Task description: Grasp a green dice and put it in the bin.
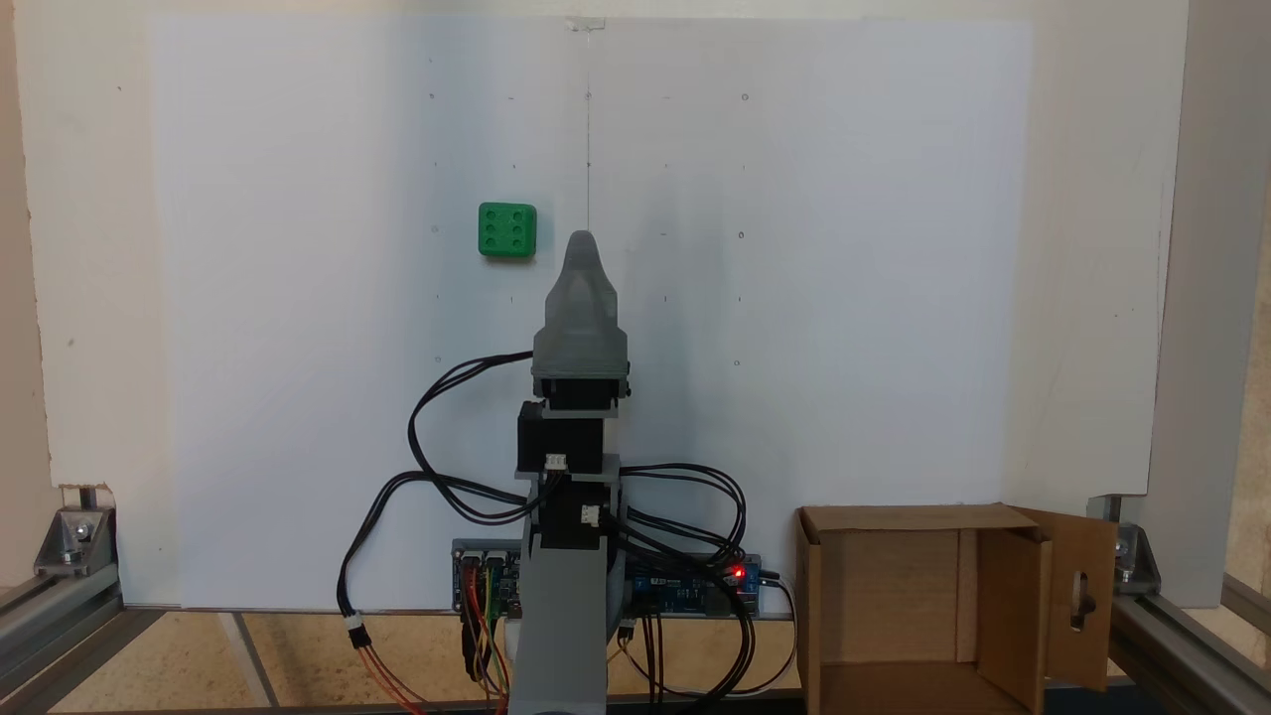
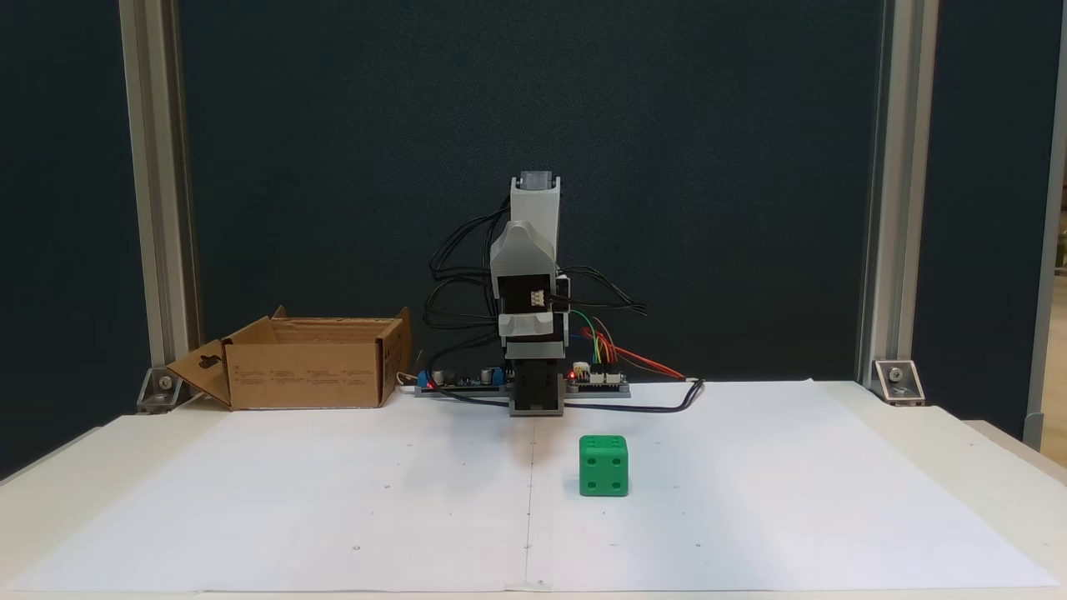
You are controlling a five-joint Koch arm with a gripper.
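- Your gripper [image 1: 582,238] was folded over the arm's own base, its grey tip pointing out across the white paper sheet [image 1: 844,298] in the fixed view from above.
- Only one tapered tip was visible in that view, and the front-facing fixed view showed the gripper [image 2: 532,398] end-on, so I could not tell whether the jaws were apart or together. Nothing was seen held in them.
- The green dice [image 1: 507,230] sat alone on the paper, just beyond the gripper tip and to its left in the view from above, with its six-pip face up. It was not touching the gripper.
- In the front-facing view the green dice [image 2: 603,466] stood in front of the arm's base and slightly to the right of it, showing a four-pip face towards the camera.
- The bin [image 1: 933,606], a brown cardboard box with open flaps, stood at the paper's edge beside the base, well apart from the dice. One flap carried a slot cutout.
- In the front-facing view the bin [image 2: 304,371] lay to the left of the base, near a circuit board [image 2: 454,379] and loose cables [image 2: 633,407].
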